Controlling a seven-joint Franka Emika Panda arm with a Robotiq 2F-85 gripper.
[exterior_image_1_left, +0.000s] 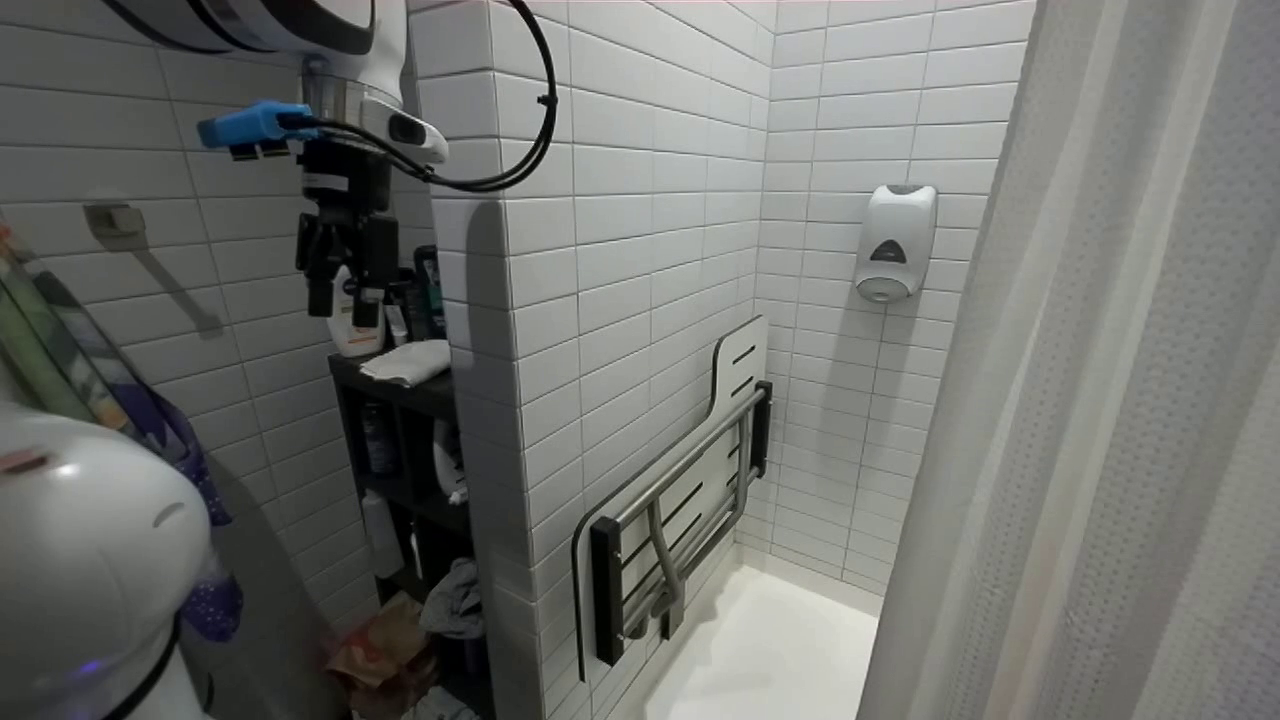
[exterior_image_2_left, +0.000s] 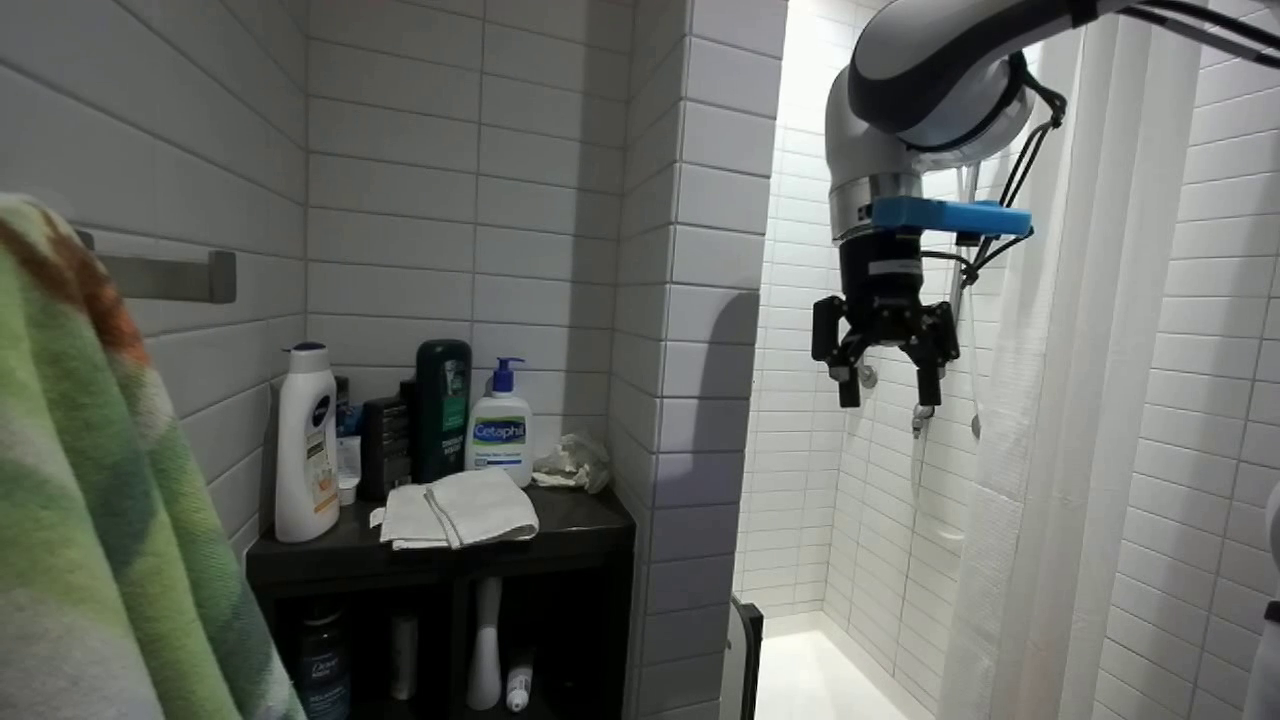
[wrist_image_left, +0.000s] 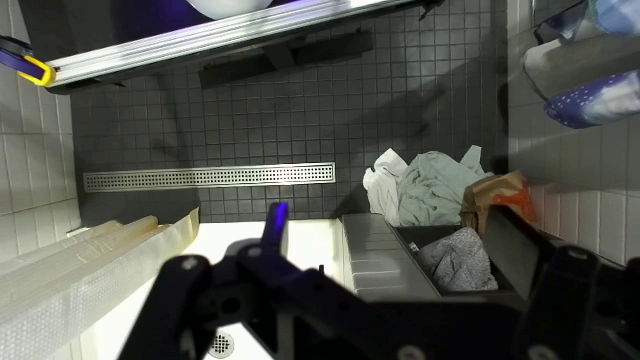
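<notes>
In an exterior view, the white lotion bottle (exterior_image_2_left: 308, 450) stands upright at one end of the dark shelf (exterior_image_2_left: 585, 522), long axis vertical, cap up, just beside the side wall (exterior_image_2_left: 235, 410). The green bottle (exterior_image_2_left: 442, 410) and the pump bottle (exterior_image_2_left: 500, 435) are upright too, the pump's nozzle turned toward the tiled partition (exterior_image_2_left: 700, 300). The folded cloth (exterior_image_2_left: 462, 512) lies flat near the front edge; which way its longer side runs is hard to tell. The arm (exterior_image_2_left: 930, 80) reaches in from above and bends at the wrist, so the gripper (exterior_image_2_left: 889, 390) hangs vertically, aimed straight down in mid-air near the partition. Its jaws are spread wide with nothing between them, apart from the shelf's things.
</notes>
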